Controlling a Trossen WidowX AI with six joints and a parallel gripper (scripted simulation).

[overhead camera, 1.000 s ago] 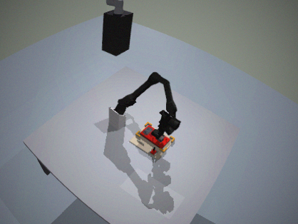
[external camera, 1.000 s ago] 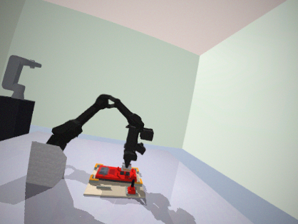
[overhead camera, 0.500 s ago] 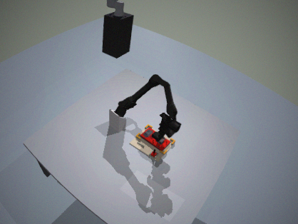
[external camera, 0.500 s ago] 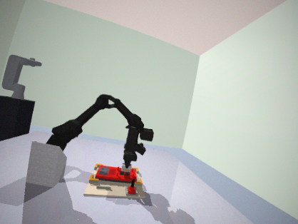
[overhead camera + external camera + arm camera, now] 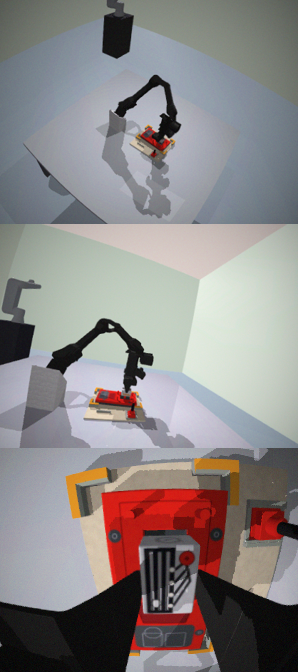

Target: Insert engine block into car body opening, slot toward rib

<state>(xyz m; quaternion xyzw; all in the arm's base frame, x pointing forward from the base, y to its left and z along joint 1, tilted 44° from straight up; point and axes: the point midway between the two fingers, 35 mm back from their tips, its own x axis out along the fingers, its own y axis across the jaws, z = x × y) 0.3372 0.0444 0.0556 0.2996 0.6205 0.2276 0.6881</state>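
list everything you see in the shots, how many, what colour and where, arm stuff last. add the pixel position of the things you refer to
engine block [image 5: 169, 575]: one, grey, in the claw over the car body
car body [image 5: 147, 133] [image 5: 110, 397] [image 5: 112, 555]: one, red, on the board
corner brackets: four, yellow-orange, around the car body
board [image 5: 94, 416] [image 5: 92, 555]: one, beige, on the table
red piece with black rod [image 5: 131, 414] [image 5: 262, 523]: one, board's edge
table [image 5: 199, 143]: one, pale, underneath
pedestal [image 5: 117, 37] [image 5: 14, 339]: one, black, background, grey arm on top
arm: one, black, above the car body
claw [image 5: 168, 576]: one, black, gripping the block
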